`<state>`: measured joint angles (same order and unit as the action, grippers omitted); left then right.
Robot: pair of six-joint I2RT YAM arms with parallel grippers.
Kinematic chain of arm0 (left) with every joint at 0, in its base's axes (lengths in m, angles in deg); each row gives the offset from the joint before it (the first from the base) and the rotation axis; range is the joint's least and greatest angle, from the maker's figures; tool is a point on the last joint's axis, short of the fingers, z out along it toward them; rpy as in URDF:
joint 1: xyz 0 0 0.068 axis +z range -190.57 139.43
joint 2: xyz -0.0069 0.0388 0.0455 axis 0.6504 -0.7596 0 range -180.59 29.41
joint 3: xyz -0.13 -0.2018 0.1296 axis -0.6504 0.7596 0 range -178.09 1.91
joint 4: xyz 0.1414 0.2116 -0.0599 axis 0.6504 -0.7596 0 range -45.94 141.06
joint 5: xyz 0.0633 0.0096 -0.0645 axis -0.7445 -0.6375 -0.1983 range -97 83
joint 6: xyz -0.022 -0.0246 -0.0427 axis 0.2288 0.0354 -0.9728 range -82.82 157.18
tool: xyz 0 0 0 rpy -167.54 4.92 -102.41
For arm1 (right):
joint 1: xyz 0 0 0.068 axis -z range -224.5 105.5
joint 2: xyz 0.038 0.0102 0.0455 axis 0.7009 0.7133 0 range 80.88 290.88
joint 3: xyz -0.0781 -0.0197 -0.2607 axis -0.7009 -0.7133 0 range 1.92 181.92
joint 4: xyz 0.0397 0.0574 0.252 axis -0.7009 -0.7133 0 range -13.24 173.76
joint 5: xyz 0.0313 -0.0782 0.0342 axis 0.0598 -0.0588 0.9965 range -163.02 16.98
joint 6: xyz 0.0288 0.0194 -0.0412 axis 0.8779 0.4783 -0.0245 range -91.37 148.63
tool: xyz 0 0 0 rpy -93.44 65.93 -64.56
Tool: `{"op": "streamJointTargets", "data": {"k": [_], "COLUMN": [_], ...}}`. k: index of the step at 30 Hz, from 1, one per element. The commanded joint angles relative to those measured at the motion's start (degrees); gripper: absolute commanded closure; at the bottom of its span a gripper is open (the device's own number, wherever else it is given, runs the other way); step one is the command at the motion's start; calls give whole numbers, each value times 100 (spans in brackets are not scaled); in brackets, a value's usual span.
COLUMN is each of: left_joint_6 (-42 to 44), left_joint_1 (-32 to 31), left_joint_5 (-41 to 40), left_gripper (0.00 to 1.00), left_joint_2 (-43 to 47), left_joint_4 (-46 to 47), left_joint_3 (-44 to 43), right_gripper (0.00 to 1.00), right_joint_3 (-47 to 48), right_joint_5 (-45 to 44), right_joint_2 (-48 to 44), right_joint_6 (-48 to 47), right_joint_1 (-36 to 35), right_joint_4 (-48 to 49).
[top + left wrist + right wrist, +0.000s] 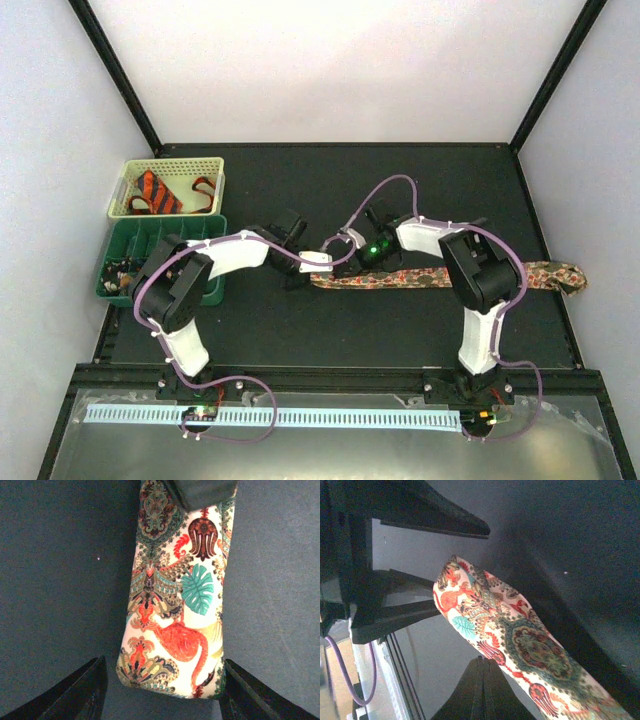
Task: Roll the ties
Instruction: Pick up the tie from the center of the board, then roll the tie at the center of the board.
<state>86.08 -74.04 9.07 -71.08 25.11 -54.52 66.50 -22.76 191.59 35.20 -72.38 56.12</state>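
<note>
Left tool (163, 661), fingers apart, straddles the end of the speckled tie (170, 605), stretched across the desk (300, 330). Right tool (482, 672) is shut at the tie's edge just beyond. Right arm (480, 270) hides a stretch. Orange tie (160, 190) sits in a basket (215, 165), far left.

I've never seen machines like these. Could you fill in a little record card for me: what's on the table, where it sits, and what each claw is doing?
Patterned tie: stretched out as a long strip on the table, unrolled
Orange striped tie: in the cream basket, far left
Left gripper: open, fingers either side of the patterned tie's end
Right gripper: shut, tips at that tie's edge; pinch unclear
Rolling: not yet begun
</note>
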Motion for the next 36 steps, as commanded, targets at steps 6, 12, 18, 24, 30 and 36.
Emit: {"op": "streamJointTargets", "data": {"k": [6,12,18,24,30,36], "left_joint_6": [-51,41,30,-42,-426,-581], "left_joint_1": [-102,-190,-203,-291,-497,-581], "left_joint_5": [282,410,484,820,929,917], "left_gripper": [49,58,65,67,64,64], "left_joint_2": [23,39,150,354,191,-96], "left_joint_4": [-48,-159,-187,-316,-261,-150], "left_joint_3": [-272,-295,-303,-477,-823,-1012], "right_gripper": [98,98,98,98,96,90], "right_joint_3": [8,-33,-120,-59,-15,-30], "right_joint_5": [-15,-22,-26,-39,-24,-58], "right_joint_2": [610,703,406,559,352,130], "right_joint_6": [-204,-309,-279,-386,-513,-1047], "right_joint_1": [-91,-88,-91,-86,-70,190], "right_joint_4": [7,-88,-46,-129,-327,-1004]}}
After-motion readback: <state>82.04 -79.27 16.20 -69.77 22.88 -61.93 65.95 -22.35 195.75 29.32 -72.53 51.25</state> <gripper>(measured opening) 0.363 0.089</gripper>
